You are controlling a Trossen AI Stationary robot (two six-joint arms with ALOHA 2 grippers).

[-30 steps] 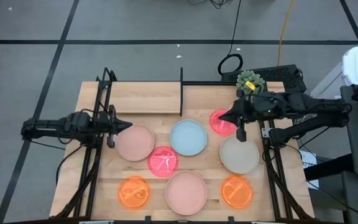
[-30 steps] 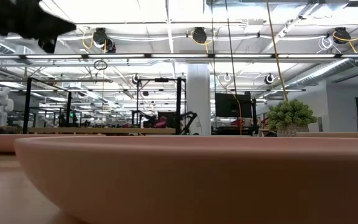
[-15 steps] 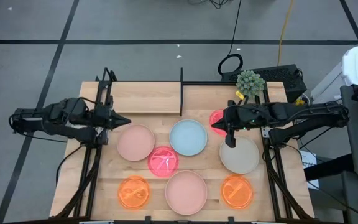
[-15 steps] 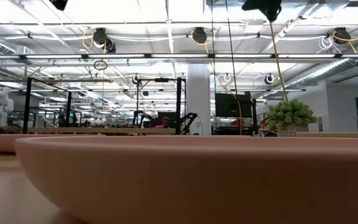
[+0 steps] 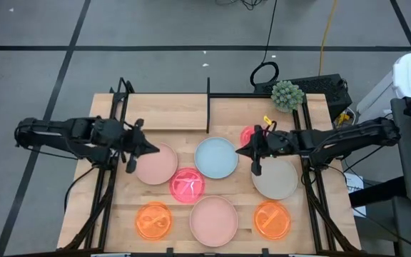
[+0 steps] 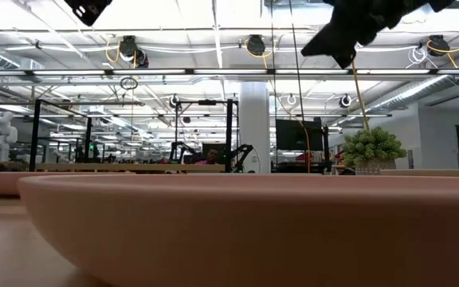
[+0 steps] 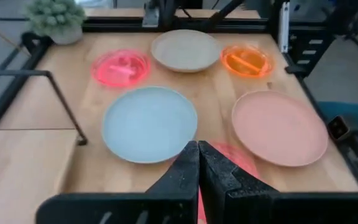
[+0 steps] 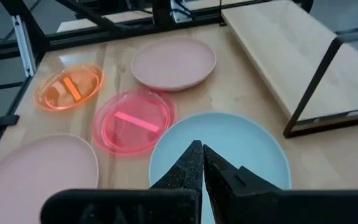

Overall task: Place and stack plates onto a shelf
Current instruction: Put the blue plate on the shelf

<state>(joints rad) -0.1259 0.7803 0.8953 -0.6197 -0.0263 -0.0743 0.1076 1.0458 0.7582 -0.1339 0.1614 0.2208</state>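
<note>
We see the closed left claw above the pale-pink plate and the closed right claw beside the light-blue plate.

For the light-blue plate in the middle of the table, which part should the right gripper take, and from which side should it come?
Probably the raised rim of the light-blue plate, on the edge facing the right gripper. The plate lies flat on the table, so only its rim gives the jaws something to close over. That edge is nearest, and bare wood shows beside it, while the neon pink plate crowds the opposite side.
</note>
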